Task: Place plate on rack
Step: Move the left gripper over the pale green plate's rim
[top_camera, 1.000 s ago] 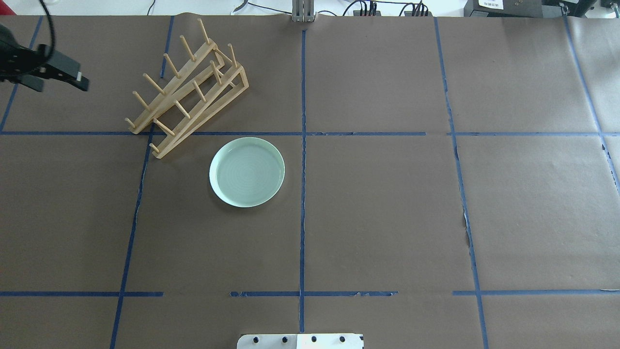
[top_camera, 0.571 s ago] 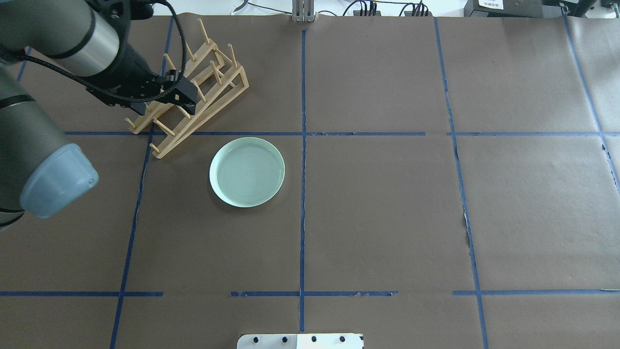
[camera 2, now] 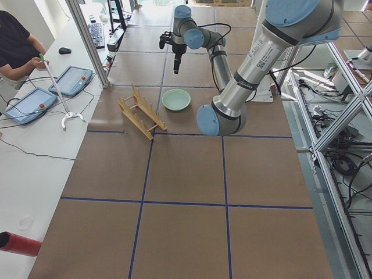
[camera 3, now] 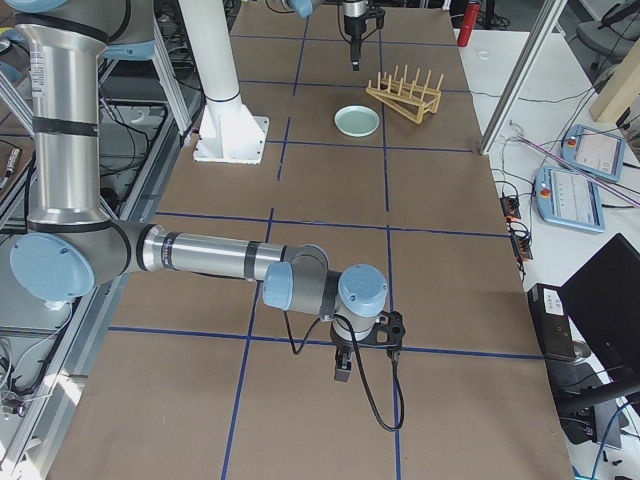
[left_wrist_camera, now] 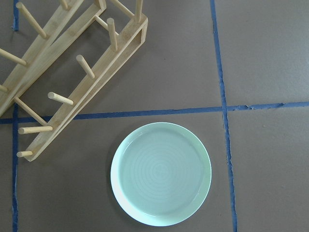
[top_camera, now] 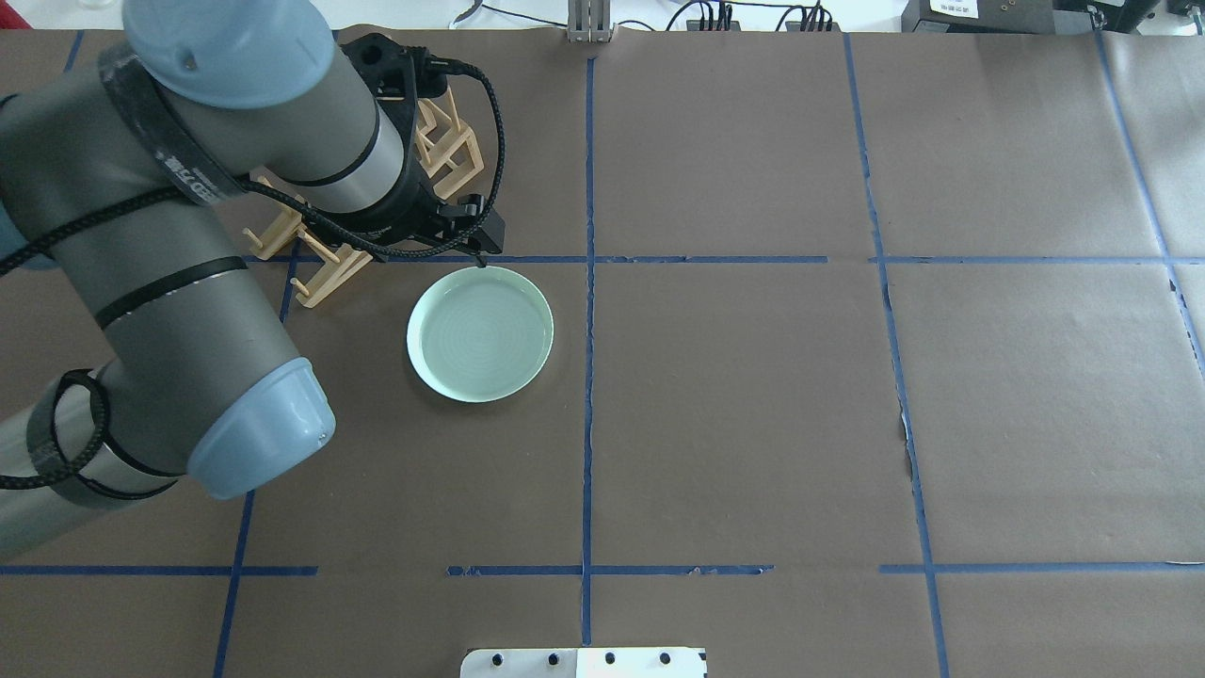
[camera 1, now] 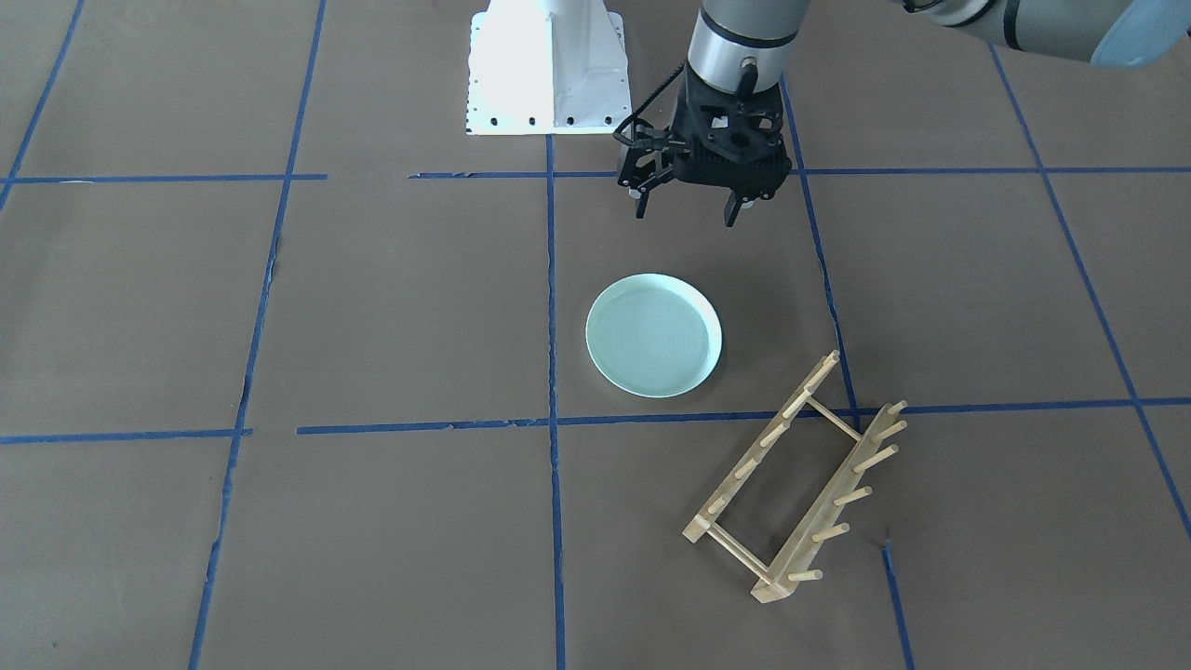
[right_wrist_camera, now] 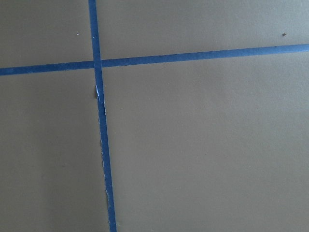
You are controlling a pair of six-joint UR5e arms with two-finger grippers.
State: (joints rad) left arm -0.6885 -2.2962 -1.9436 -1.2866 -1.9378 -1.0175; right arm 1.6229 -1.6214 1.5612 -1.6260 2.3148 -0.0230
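Observation:
The pale mint-green plate (top_camera: 480, 334) lies flat on the brown table, just right of the front end of the light-wood rack (top_camera: 442, 151). The rack is partly hidden by my left arm in the overhead view and shows whole in the front-facing view (camera 1: 800, 475). In the left wrist view the plate (left_wrist_camera: 161, 174) is below centre and the rack (left_wrist_camera: 72, 82) is at upper left. My left gripper (camera 1: 686, 216) hangs open and empty, high above the plate's (camera 1: 654, 335) rack-side edge. My right gripper (camera 3: 342, 372) is low over bare table far from both, and I cannot tell whether it is open.
The white robot base plate (camera 1: 547, 70) sits at the table's near edge. Blue tape lines (top_camera: 588, 377) grid the brown paper. My left arm's elbow (top_camera: 254, 443) hangs over the table's left part. Tablets (camera 2: 72, 78) lie on a side bench.
My left arm has swung in from the far left edge, across the rack, to above the plate's far edge. The plate and the rack have not moved.

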